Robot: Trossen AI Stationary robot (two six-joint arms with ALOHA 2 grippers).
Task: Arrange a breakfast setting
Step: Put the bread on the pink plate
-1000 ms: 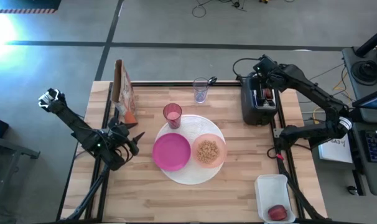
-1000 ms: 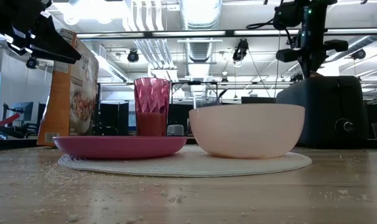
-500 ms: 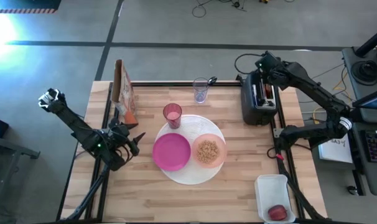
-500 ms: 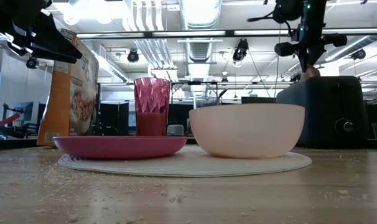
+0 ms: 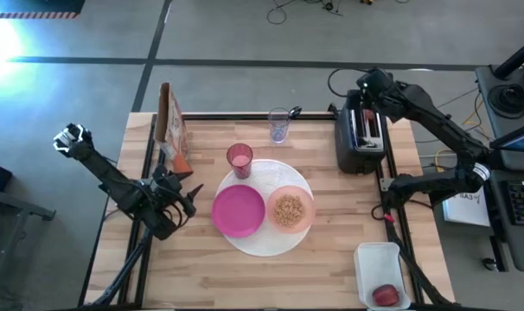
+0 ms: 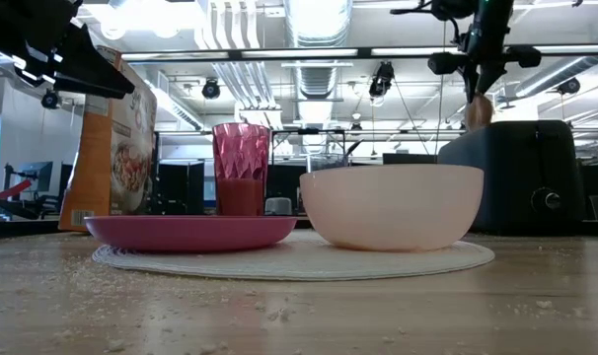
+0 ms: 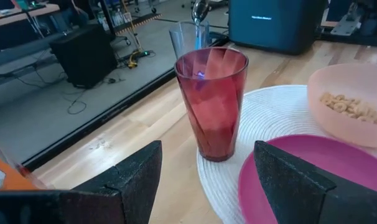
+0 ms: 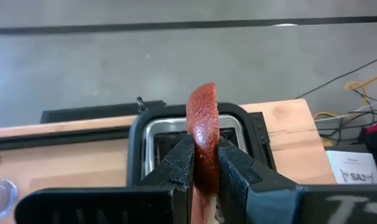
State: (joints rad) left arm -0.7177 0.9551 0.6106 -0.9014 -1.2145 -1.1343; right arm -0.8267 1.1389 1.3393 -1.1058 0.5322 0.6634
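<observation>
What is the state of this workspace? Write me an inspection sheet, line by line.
Surface: wooden table, crumbs scattered near the front edge in the low view.
Job's things: large round white plate carries magenta plate, peach bowl with cereal, and pink translucent tumbler. Clear cup near the far edge. Small red fruit in white rectangular tub.
Clutter: cereal box; black-and-silver toaster.
Grippers: right gripper above the toaster, shut on round bread slice. Left gripper open, facing the tumbler.
Cables: loose on the floor beyond the table.
Surroundings: workshop room, desks; no people seen.
</observation>
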